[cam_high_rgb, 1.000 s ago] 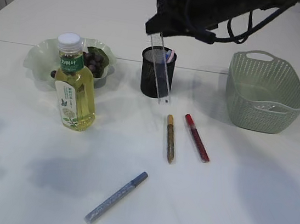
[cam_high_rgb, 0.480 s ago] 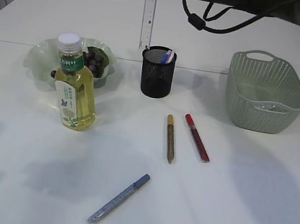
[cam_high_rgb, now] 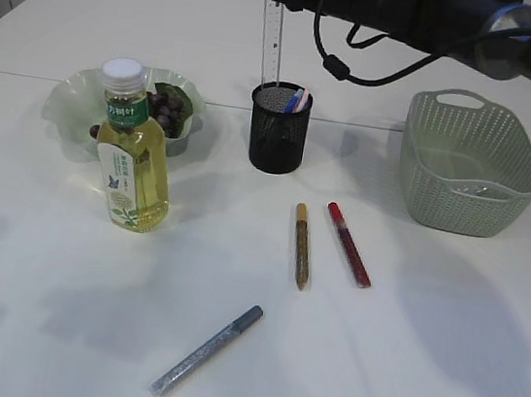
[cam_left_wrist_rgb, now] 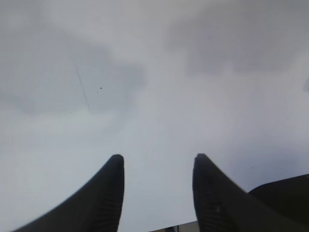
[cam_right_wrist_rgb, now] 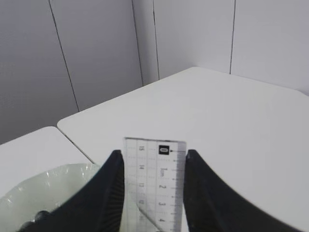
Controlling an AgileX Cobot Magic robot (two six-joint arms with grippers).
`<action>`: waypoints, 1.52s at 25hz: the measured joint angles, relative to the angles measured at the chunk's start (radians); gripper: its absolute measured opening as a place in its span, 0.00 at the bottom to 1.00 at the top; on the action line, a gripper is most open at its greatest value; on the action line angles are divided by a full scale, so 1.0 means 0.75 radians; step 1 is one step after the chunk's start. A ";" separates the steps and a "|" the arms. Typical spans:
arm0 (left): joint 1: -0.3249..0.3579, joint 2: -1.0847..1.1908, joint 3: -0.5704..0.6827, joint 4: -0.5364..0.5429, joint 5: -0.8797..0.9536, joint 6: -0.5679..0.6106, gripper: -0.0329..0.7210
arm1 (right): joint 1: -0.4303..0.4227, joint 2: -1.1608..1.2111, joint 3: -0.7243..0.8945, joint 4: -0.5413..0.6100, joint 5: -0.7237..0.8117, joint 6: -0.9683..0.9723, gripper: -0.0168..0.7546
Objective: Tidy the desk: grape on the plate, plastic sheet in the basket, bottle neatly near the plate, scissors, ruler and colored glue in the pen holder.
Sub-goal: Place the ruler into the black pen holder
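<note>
Ruler (cam_high_rgb: pixel 272 38) hangs upright, clamped in right gripper (cam_right_wrist_rgb: pixel 153 166), lower end in pen holder (cam_high_rgb: pixel 279 129) with scissors (cam_high_rgb: pixel 298 99). Grapes (cam_high_rgb: pixel 167 108) on plate (cam_high_rgb: pixel 67 104). Basket (cam_high_rgb: pixel 468 167) far right. Left gripper (cam_left_wrist_rgb: pixel 158 169) apart, empty.

The black mesh pen holder (cam_high_rgb: pixel 279 128) stands mid-desk with bare white desk (cam_high_rgb: pixel 421 356) in front and open lanes on both sides. Its mouth is partly taken by a clear plastic ruler (cam_high_rgb: pixel 272 38) standing upright and blue and pink pens (cam_high_rgb: pixel 298 100). The yellow-filled bottle (cam_high_rgb: pixel 134 152) blocks the left approach; gold (cam_high_rgb: pixel 301 245), red (cam_high_rgb: pixel 348 245) and blue glitter glue sticks (cam_high_rgb: pixel 205 349) lie scattered across the front.
</note>
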 joint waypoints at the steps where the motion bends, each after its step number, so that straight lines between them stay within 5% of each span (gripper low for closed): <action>1: 0.000 0.000 0.000 0.000 0.000 0.000 0.50 | -0.001 0.011 -0.002 0.010 0.000 -0.008 0.40; 10: 0.000 0.000 0.000 -0.002 0.003 0.000 0.50 | -0.014 0.064 -0.002 0.035 -0.005 -0.029 0.41; 16: 0.000 0.000 0.000 -0.002 -0.005 0.000 0.50 | -0.019 0.064 -0.002 0.036 0.032 0.025 0.62; 20: 0.000 0.000 0.000 -0.002 -0.005 0.000 0.49 | -0.043 0.054 -0.002 -0.042 0.062 0.201 0.66; 26: 0.000 0.000 0.000 -0.002 -0.005 0.000 0.49 | -0.067 -0.125 -0.002 -0.845 0.100 1.011 0.63; 32: 0.000 0.000 0.000 -0.002 -0.005 0.000 0.49 | -0.039 -0.336 -0.008 -1.651 0.618 1.806 0.55; 38: 0.000 0.000 0.000 -0.002 -0.005 0.000 0.48 | 0.045 -0.375 -0.008 -2.030 0.904 2.202 0.50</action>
